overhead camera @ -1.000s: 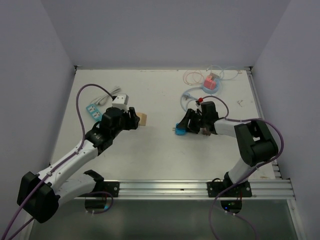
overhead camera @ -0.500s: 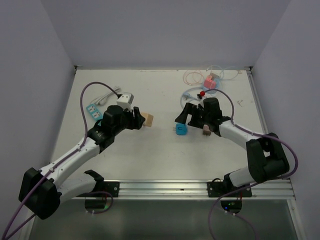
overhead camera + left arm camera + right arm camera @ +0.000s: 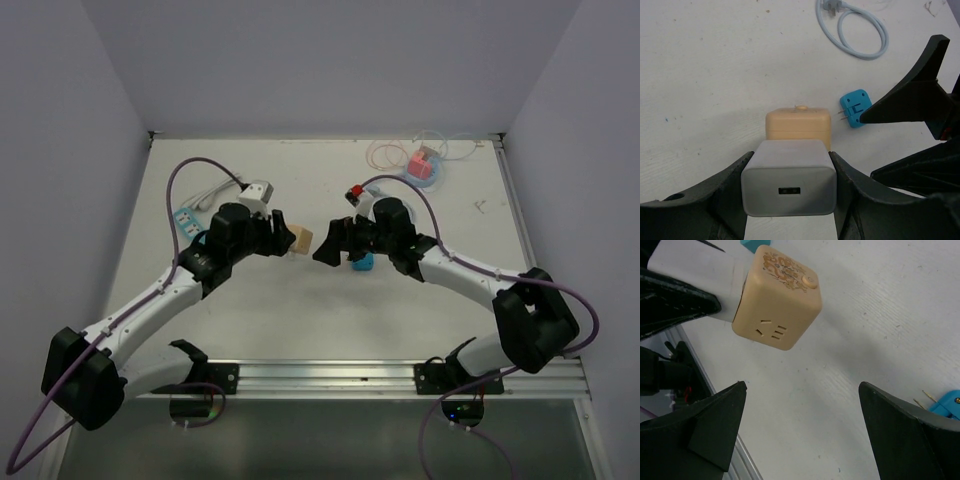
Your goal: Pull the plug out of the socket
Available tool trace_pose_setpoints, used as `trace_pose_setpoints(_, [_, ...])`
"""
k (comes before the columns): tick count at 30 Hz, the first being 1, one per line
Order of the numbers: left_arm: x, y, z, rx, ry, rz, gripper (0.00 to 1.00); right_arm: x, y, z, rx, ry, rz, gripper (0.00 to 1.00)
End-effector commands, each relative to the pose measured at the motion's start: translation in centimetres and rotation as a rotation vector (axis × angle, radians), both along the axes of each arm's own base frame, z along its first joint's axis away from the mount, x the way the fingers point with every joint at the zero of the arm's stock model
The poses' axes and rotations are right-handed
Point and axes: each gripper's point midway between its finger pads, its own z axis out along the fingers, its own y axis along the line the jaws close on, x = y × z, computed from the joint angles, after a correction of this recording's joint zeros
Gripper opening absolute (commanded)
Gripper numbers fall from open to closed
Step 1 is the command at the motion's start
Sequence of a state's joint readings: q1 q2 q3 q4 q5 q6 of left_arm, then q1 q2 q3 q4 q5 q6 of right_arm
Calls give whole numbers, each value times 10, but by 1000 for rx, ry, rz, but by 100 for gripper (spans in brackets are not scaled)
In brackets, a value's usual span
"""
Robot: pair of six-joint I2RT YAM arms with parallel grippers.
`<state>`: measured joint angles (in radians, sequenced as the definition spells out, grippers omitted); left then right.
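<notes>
Your left end effector (image 3: 278,238) pinches the white plug (image 3: 788,184) just left of centre in the top view. The tan socket (image 3: 798,122) sits on the plug's front (the two are joined). Your right end effector (image 3: 330,243) is spread wide and faces the socket from near, not touching it. A blue plug (image 3: 855,107) lies on the bench (image 3: 300,320) beside that end effector.

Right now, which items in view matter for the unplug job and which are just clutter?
In the job:
white plug, clamped in the left gripper
beige cube socket that the plug sits in
right gripper, open, facing the cube

Lying about:
blue plug
pale blue cable
pink adapter
teal power strip
</notes>
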<state>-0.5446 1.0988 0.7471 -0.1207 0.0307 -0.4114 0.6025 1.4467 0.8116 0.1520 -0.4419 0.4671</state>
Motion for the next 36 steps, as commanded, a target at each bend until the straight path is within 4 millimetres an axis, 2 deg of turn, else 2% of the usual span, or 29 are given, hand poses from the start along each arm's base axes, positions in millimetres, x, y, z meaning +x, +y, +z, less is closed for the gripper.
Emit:
trace_pose_setpoints(1, [13,-11,51,-62,-75,-7,3,15,-4,23,-87,-256,45,99])
trace_pose_setpoints(3, [10,-10,44,-31,-35,-14,3,14,-3,27,-107,-310,62,99])
trace_pose_setpoints(4, [11,-12,51,-33,-36,-22,3,16,-4,28,-127,-355,81,99])
trace_pose_setpoints(6, [7,-13,45,-12,9,-40,3,14,1,31,-138,-419,105,99])
trace_pose_setpoints(10, [-1,-24,52,-46,43,-102,3,12,9,40,-149,-542,142,99])
trace_pose_setpoints(16, [-7,-26,61,-54,69,-119,3,8,26,54,-177,-676,206,99])
trace_pose_setpoints(21, [-14,-33,64,-84,97,-159,3,7,40,50,-210,-704,238,98])
trace_pose_setpoints(31, [-22,-41,66,-103,125,-213,1,16,45,44,-264,-741,234,90])
trace_pose_setpoints(36, [-23,-39,68,-91,122,-218,1,13,44,36,-287,-732,257,81])
